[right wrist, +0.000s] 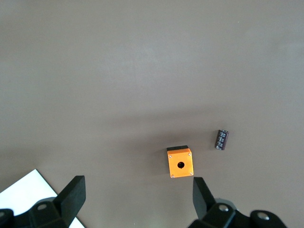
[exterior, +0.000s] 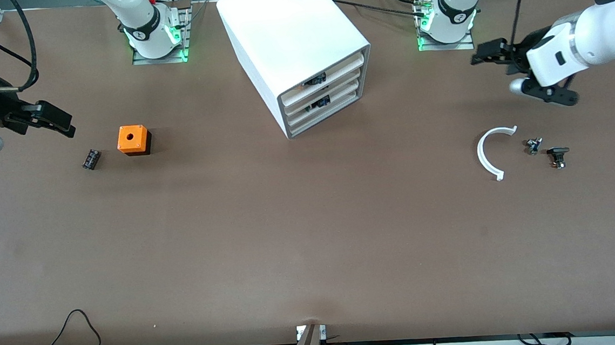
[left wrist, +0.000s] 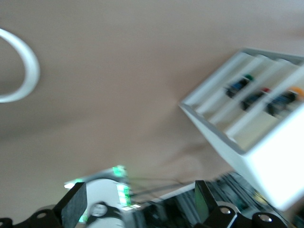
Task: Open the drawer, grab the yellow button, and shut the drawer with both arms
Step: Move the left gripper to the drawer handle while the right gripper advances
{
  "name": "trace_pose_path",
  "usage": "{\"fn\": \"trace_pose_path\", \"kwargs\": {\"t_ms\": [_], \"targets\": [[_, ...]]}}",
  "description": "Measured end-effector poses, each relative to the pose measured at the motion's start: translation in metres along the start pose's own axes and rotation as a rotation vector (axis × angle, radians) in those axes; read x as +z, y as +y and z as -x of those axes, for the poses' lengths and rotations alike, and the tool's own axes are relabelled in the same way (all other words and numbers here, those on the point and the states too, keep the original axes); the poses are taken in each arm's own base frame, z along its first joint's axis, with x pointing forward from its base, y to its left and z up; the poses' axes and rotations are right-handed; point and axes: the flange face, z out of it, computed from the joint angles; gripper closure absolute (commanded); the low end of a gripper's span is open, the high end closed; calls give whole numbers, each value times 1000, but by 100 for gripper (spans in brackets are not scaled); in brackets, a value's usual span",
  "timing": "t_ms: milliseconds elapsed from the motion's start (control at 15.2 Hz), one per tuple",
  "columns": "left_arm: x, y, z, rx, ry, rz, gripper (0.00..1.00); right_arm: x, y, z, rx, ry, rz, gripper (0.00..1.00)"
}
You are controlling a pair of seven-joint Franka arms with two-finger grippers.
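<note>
White drawer cabinet [exterior: 299, 48] stands mid-table near the arm bases, its front turned toward the left arm's end; the drawers sit pushed in. Small parts show in them in the left wrist view, one with an orange cap, probably the button [left wrist: 295, 90] (too blurred to confirm).

Left gripper [exterior: 486, 53] hangs over the table at its own end, fingers spread, holding nothing. Near it on the table lie a white curved strip [exterior: 487, 152] and two small dark parts [exterior: 534, 146] [exterior: 557, 156].

Right gripper [exterior: 49, 120] hangs at the right arm's end, fingers apart and empty. Close by lie an orange cube [exterior: 132, 140] with a round hole and, just beside it, a small black part [exterior: 91, 159].
</note>
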Motion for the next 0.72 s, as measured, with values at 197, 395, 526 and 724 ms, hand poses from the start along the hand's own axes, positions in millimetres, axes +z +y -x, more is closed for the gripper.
{"fn": "trace_pose_path", "kwargs": {"t_ms": [197,395,526,724], "targets": [[25,5,-20,124,-68,211,0,22,-2,-6,-11,-44,10,0],[56,4,-39,249,-77,417,0,44,-8,-15,-17,-80,17,0],[86,1,-50,319,-39,525,1,54,-16,-18,-24,-94,21,0],[143,8,-66,388,-7,627,11,69,-22,-25,-12,-108,26,0]]}}
